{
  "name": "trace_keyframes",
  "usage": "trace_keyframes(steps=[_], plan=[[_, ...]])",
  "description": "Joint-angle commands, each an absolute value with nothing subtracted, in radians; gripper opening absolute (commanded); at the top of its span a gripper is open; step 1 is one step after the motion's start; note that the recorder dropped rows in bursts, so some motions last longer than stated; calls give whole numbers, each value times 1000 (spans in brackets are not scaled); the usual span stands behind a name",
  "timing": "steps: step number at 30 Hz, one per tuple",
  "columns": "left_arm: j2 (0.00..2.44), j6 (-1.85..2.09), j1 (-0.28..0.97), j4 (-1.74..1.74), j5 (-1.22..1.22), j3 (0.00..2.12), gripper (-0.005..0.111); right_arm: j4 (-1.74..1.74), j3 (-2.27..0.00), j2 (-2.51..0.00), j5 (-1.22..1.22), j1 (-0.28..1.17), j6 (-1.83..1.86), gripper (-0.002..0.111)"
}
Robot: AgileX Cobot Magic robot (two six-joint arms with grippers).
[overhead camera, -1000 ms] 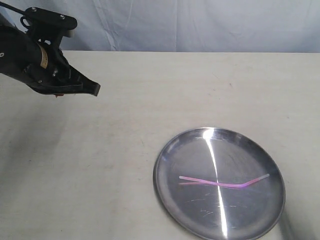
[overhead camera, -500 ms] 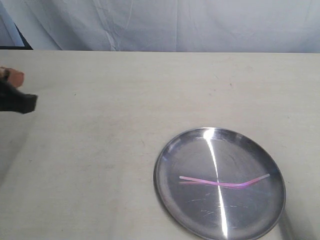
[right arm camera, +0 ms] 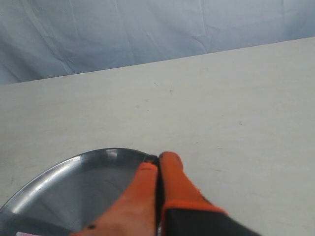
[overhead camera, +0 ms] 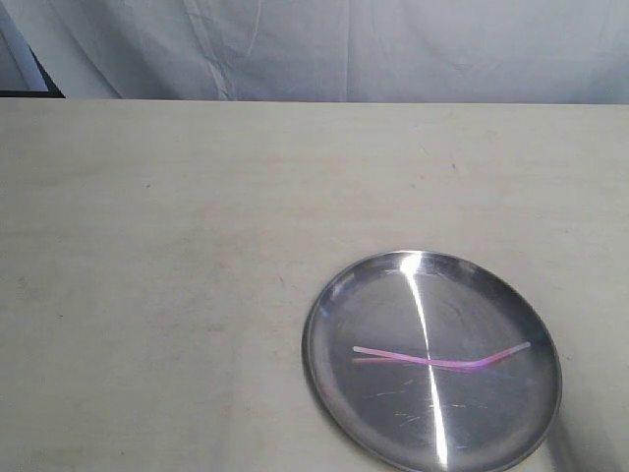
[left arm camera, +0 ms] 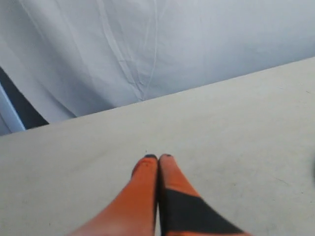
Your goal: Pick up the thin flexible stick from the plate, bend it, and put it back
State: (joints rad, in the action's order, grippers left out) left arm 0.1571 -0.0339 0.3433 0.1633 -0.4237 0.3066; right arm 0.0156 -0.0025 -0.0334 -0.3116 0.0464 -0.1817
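The thin pink stick [overhead camera: 442, 358] lies across the middle of the silver plate [overhead camera: 339, 295], with a kink toward its right end. Neither arm shows in the exterior view. In the left wrist view my left gripper [left arm camera: 158, 157] is shut with nothing in it, over bare table far from the plate. My right gripper [right arm camera: 159, 158] is also shut and empty, its orange tips above the plate's [right arm camera: 64, 187] rim. A sliver of pink stick [right arm camera: 22, 234] shows at the right wrist view's lower edge.
A pale table top [overhead camera: 197, 216] runs back to a white cloth backdrop [overhead camera: 344, 49]. The plate sits near the table's front right. A dark gap [overhead camera: 25, 69] shows at the back left.
The left arm has pulled back leftward out of the exterior view. Plate and stick have not moved.
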Motion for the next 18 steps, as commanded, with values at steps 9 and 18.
trace_keyframes(steps=[9,18], plan=[[0,98,122,-123,-383,62,0,15,0,-28,-306,40,-182,-1],[0,87,122,-104,-328,0,0,15,0,-28,-306,40,-182,-1]])
